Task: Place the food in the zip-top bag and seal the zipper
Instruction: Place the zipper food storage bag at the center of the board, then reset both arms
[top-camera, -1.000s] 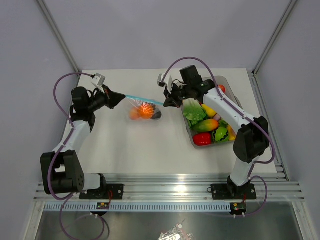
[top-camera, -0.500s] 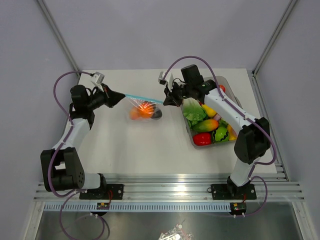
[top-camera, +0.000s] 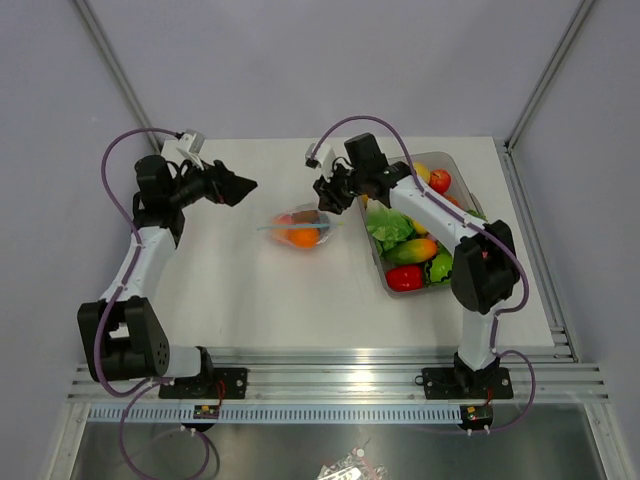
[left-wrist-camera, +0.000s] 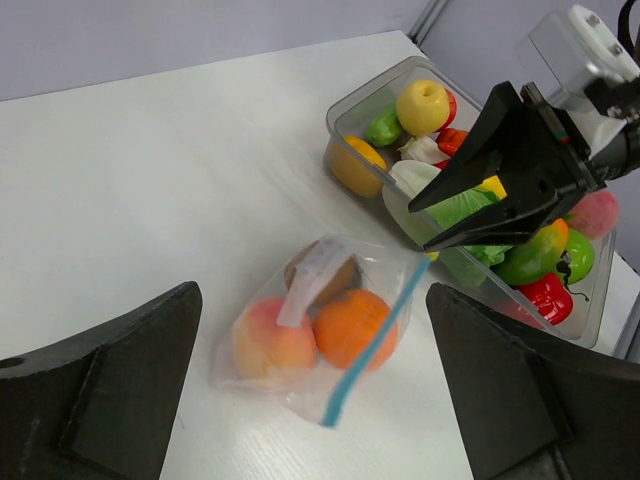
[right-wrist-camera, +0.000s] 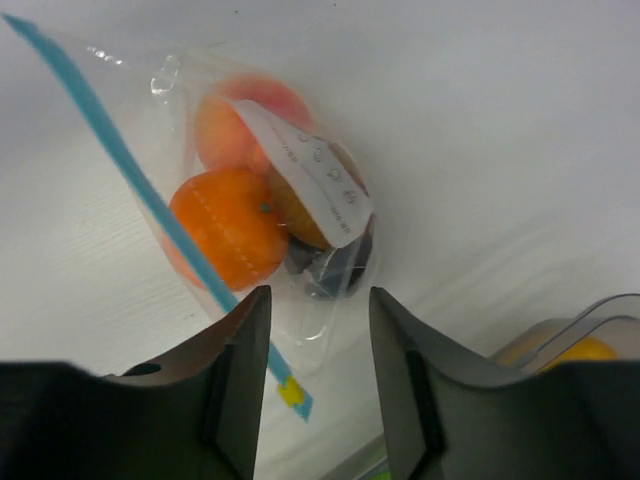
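Observation:
The zip-top bag (top-camera: 300, 231) lies on the white table between my two grippers, held by neither. Inside it are a pink-yellow peach (left-wrist-camera: 272, 341), a round orange (left-wrist-camera: 352, 328) and a brown piece (right-wrist-camera: 300, 212). The light blue zipper (left-wrist-camera: 368, 345) runs slanted across the bag, with a yellow tab at its end (right-wrist-camera: 291, 391). My left gripper (top-camera: 242, 187) hangs open to the bag's left, its fingers wide apart with nothing between them (left-wrist-camera: 312, 292). My right gripper (top-camera: 325, 196) is open just above the bag's right end, also empty (right-wrist-camera: 318, 296).
A rigid clear tray (top-camera: 386, 283) stands to the right of the bag, filled with several toy foods, among them green lettuce (top-camera: 388, 226), a red pepper (top-camera: 404, 278) and a yellow apple (left-wrist-camera: 422, 106). The right arm reaches over the tray's left side.
Both grippers were shut on the ends of the zipper with the bag stretched in the air. Both have opened, the bag has dropped onto the table, and the left gripper has drawn back.

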